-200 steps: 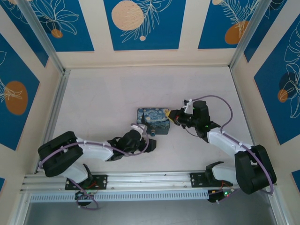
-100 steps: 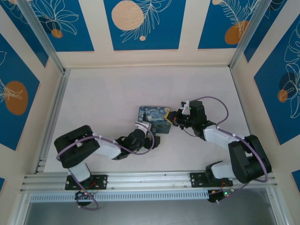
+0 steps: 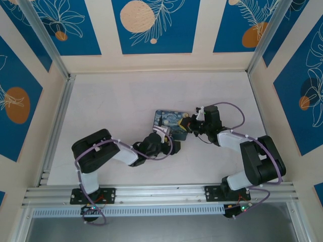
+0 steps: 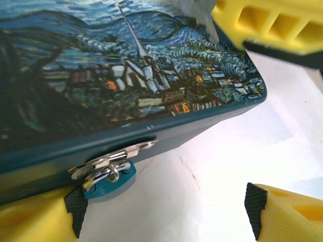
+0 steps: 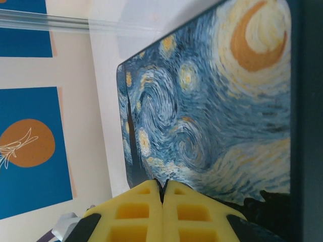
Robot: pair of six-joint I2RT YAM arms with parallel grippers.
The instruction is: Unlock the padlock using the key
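The dark-blue painted-print box (image 3: pixel 169 121) lies mid-table. The small blue padlock (image 4: pixel 108 182) hangs from the silver hasp (image 4: pixel 115 155) on the box's front wall (image 4: pixel 166 136). My left gripper (image 4: pixel 164 209) is open and low on the table in front of that wall, its left pad (image 4: pixel 75 212) right next to the padlock. From the right side, my right gripper (image 5: pixel 163 184) reaches over the lid (image 5: pixel 212 101), shut on the key, a thin silvery sliver (image 4: pixel 199 14) sticking out of its yellow fingers (image 4: pixel 272 22). From above, the left gripper (image 3: pixel 171 145) and right gripper (image 3: pixel 187 124) flank the box's near right corner.
White tabletop (image 3: pixel 111 106) stretches left and behind the box. Blue-and-cream panel walls with aluminium posts (image 3: pixel 48 45) close in the table. A metal rail (image 3: pixel 161 194) runs along the near edge. Purple cables (image 3: pixel 234 108) loop over the arms.
The left gripper has slid right along the box's front to the padlock. The right gripper has come down over the lid. The box has shifted slightly right.
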